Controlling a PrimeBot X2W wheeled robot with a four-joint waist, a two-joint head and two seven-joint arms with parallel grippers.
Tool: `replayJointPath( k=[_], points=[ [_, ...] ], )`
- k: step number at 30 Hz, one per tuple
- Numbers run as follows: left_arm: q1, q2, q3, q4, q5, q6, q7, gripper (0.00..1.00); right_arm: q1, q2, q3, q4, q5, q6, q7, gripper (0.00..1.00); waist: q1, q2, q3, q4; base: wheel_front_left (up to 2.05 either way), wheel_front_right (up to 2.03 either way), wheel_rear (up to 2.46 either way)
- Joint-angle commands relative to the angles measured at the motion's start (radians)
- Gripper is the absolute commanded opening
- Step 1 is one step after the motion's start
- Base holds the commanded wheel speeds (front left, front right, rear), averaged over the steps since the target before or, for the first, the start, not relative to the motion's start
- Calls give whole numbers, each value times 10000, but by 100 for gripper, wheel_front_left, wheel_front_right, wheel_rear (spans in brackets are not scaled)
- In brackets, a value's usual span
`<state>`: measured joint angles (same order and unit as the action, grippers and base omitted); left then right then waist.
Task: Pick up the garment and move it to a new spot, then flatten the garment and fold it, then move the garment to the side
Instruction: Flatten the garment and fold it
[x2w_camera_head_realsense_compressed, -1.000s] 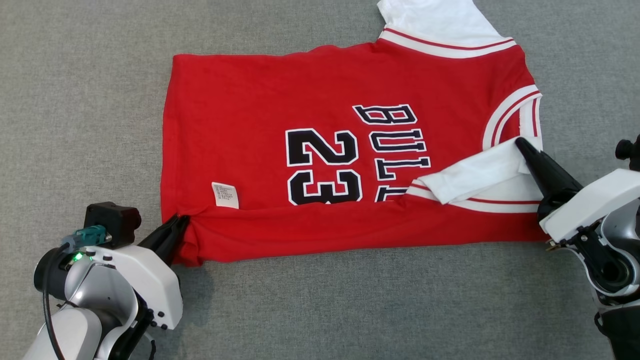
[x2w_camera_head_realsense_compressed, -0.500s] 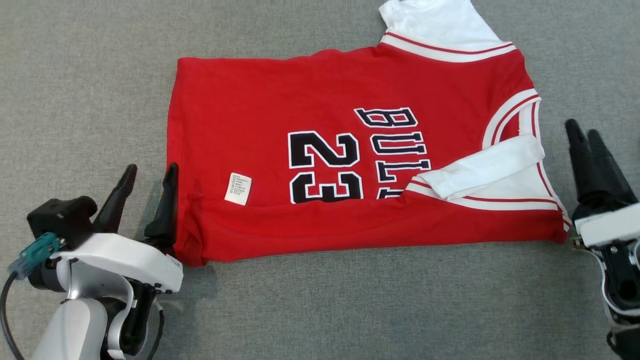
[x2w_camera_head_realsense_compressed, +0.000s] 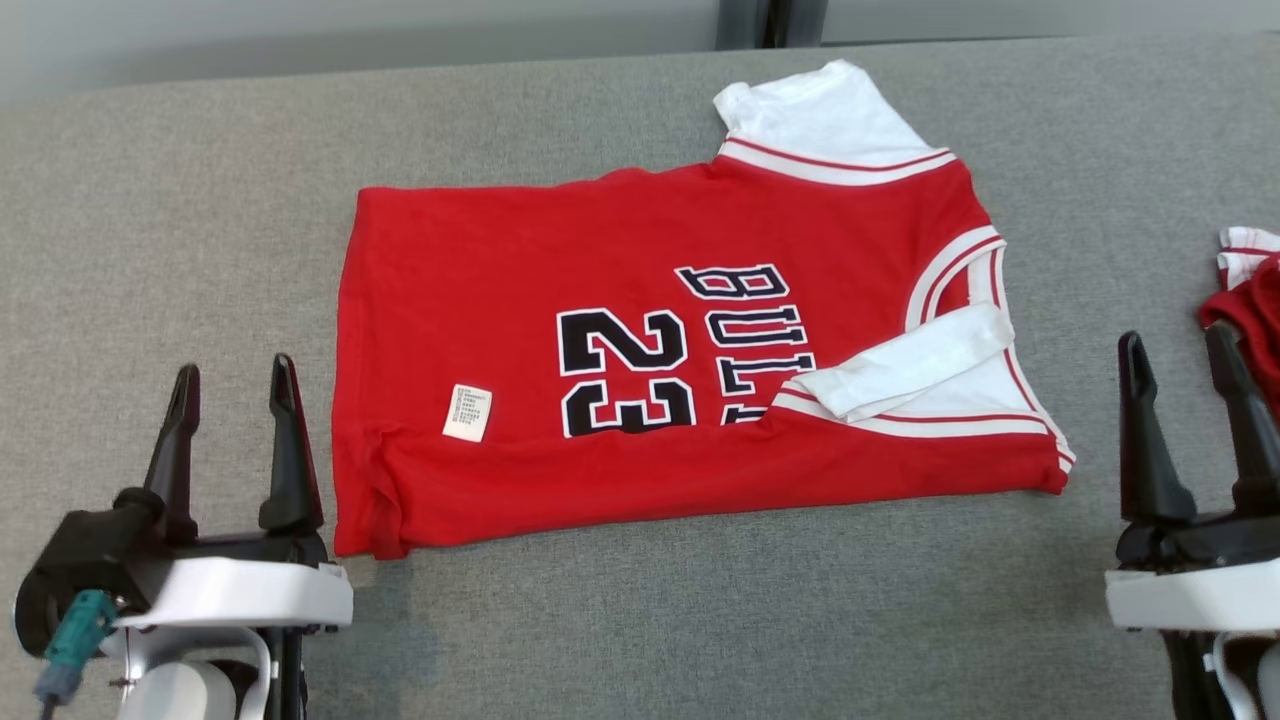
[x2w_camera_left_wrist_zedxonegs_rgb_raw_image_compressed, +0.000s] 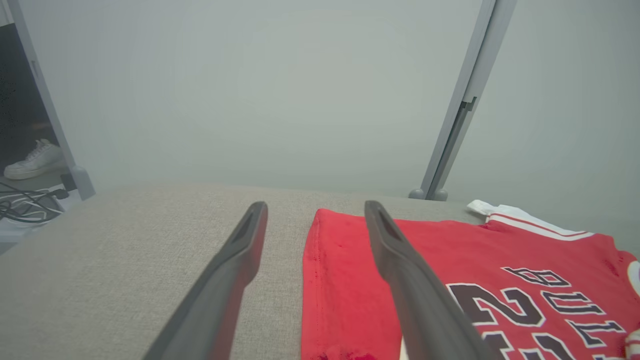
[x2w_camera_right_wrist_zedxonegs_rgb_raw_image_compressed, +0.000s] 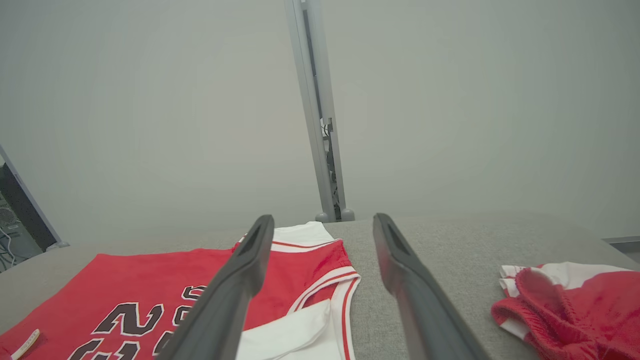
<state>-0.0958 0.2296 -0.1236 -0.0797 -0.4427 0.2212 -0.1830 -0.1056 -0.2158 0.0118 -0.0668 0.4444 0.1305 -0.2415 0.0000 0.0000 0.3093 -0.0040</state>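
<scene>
Head view: the left gripper (x2w_camera_head_realsense_compressed: 235, 368) and right gripper (x2w_camera_head_realsense_compressed: 1173, 335), pinching the jersey (x2w_camera_head_realsense_compressed: 480, 260) a second ago, now stand open either side of it above the table (x2w_camera_head_realsense_compressed: 150, 200); both wrist views show fingers (x2w_camera_left_wrist_zedxonegs_rgb_raw_image_compressed: 232, 270) spread and clear of cloth, the first fold apparently laid.

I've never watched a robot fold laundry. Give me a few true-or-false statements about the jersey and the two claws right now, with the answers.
1. The red jersey lies on the grey surface, with a fold partly covering its number 23. True.
2. The left gripper is clamped on the jersey's hem. False: its jaws stand open and hold nothing.
3. The right gripper is open and empty. True.
4. The jersey is the only clothing on the surface. False: a second red-and-white garment lies bunched at the right edge.
5. A white label shows on the jersey. True.
</scene>
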Motion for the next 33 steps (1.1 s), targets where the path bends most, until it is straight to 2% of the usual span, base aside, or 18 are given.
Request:
replayJointPath(
  k=[1,5,8,26,33],
  points=[
    [202,147,-136,179,345,87,-117,100,327,100,94,-66,-568,3,-91,100,0,0,-286,-79,0,0,0],
    [495,286,-418,487,682,124,-79,100,749,220,171,33,-1342,3,-81,100,0,0,-529,-100,0,0,0],
    [632,292,-602,641,732,46,-12,100,971,365,199,125,-1456,3,17,100,0,0,-673,-79,0,0,0],
    [430,404,-1115,939,805,-57,575,100,905,489,102,382,-1380,3,423,100,0,0,-678,85,0,0,0],
    [336,404,-1466,1292,678,-257,1123,100,534,321,35,1123,-1352,3,899,100,0,0,-226,142,0,0,0]
  ],
)
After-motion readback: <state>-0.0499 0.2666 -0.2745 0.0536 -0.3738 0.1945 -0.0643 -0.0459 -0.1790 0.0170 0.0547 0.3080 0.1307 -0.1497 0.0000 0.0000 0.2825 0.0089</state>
